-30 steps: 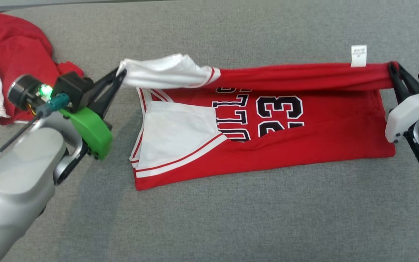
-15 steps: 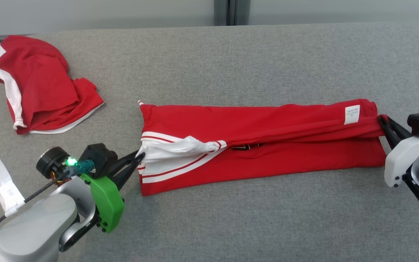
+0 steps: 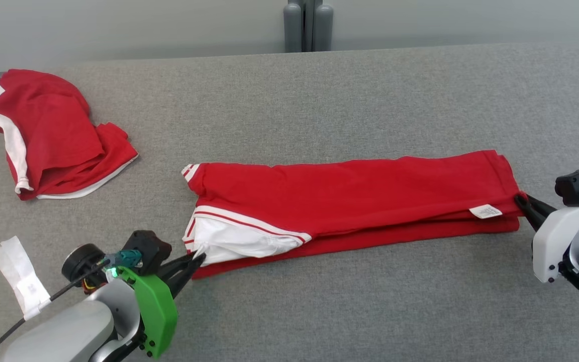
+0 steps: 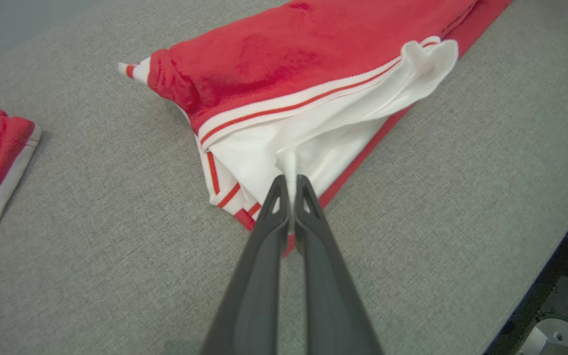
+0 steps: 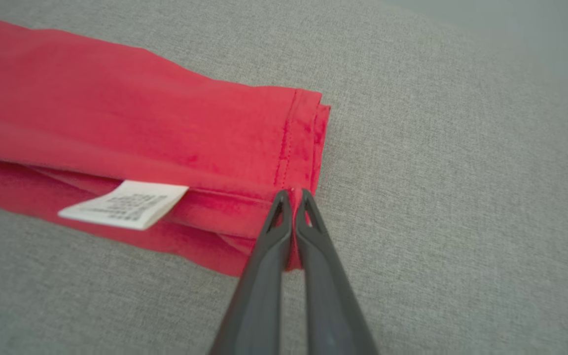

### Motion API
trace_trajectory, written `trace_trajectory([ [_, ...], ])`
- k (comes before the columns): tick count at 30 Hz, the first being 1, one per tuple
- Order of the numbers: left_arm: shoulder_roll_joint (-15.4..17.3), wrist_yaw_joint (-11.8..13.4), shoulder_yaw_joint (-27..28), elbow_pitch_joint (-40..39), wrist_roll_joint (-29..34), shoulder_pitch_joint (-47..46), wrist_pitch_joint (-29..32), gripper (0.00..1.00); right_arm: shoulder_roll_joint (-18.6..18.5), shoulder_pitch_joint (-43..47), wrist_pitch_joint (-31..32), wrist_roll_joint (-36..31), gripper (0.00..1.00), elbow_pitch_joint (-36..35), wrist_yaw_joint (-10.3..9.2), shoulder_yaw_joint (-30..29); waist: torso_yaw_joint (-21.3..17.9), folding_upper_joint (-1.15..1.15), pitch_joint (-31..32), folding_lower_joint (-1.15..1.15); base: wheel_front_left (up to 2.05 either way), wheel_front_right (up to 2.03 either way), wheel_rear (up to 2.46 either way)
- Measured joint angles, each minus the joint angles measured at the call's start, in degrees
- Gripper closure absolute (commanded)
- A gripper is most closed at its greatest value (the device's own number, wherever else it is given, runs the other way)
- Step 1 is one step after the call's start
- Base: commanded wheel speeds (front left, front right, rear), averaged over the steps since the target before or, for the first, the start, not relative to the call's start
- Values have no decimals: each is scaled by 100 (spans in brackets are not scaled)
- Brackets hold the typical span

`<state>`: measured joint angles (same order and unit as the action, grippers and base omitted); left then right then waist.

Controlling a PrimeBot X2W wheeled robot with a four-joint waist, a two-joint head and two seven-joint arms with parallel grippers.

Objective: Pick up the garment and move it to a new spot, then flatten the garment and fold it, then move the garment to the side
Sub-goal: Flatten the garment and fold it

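Grey tabletop (image 3: 319, 90); garment (image 3: 350, 186) lies centre, folded lengthwise. L jaws clamp its 8 o'clock end, R jaws clamp its 3 o'clock end. Fold step, prob. Next: let go, regrip, fold end-to-end w/o bunching.

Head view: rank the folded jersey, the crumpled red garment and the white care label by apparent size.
1. folded jersey, clearly largest.
2. crumpled red garment; it lies farther back, yet the gap is plain.
3. care label, by far smallest.
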<state>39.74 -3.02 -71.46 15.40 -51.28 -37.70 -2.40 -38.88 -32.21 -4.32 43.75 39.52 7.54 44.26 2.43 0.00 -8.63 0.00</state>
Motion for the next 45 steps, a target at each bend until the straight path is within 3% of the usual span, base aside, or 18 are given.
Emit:
trace_trajectory([
  [1,-7,0,-3,-3,-44,34,34,100,-11,-1,21,51,79,-4,0,27,-8,0,8,0,0,0,0],
  [2,-14,1,-13,-2,-71,64,110,80,-16,-2,34,133,0,31,0,31,-20,0,19,0,0,0,0],
  [3,-19,7,-24,-3,-69,73,140,53,-31,0,55,186,0,45,0,71,-25,0,27,0,0,0,0],
  [4,-31,21,-30,-4,-67,76,157,18,-54,7,73,202,0,30,0,142,-28,0,34,0,0,0,0],
  [5,-53,86,-20,1,-68,82,153,4,-65,17,77,244,0,21,0,178,-29,0,35,0,0,0,0],
  [6,-64,111,-18,9,-68,88,136,0,-81,23,96,285,0,11,0,220,-28,0,34,0,0,0,0],
  [12,-114,289,56,55,-70,155,8,0,-316,28,260,606,0,-4,0,331,-33,0,52,0,0,0,0],
  [15,-136,367,197,45,-172,158,-158,0,-412,-38,46,671,0,38,0,189,-41,0,75,0,0,0,0],
  [18,-176,614,533,40,-274,157,-566,0,-410,-204,-300,708,0,35,-1,7,-56,0,93,0,0,0,0],
  [24,-491,1116,1570,-16,-597,319,-1235,0,-182,-343,-1002,432,0,-32,-1,-509,-69,0,144,0,0,0,0],
  [26,-666,1294,2139,-103,-595,509,-1239,0,19,-322,-1048,275,0,-154,-1,-773,-64,0,158,0,0,0,0],
  [29,-1067,1414,3365,-442,-125,904,-1266,0,391,-160,-1068,-211,0,-710,-1,-1729,-57,0,150,0,0,0,0],
  [31,-1400,1361,3961,-625,254,1311,-1272,0,698,158,-1072,-583,0,-1110,-2,-2353,-48,0,153,0,0,0,0],
  [36,-2154,915,5142,-904,1574,2083,-1272,0,1640,1111,-1072,-1637,0,-2100,-2,-3435,-10,0,168,0,0,0,0],
  [43,-3197,169,6262,-981,2840,2827,-1272,0,2458,1863,-1072,-2404,0,-2767,-4,-4070,18,0,193,0,0,0,0],
  [45,-3364,-36,6438,-964,3130,3026,-1272,0,2592,1953,-1072,-2487,0,-2839,-4,-4094,9,0,182,0,0,0,0],
])
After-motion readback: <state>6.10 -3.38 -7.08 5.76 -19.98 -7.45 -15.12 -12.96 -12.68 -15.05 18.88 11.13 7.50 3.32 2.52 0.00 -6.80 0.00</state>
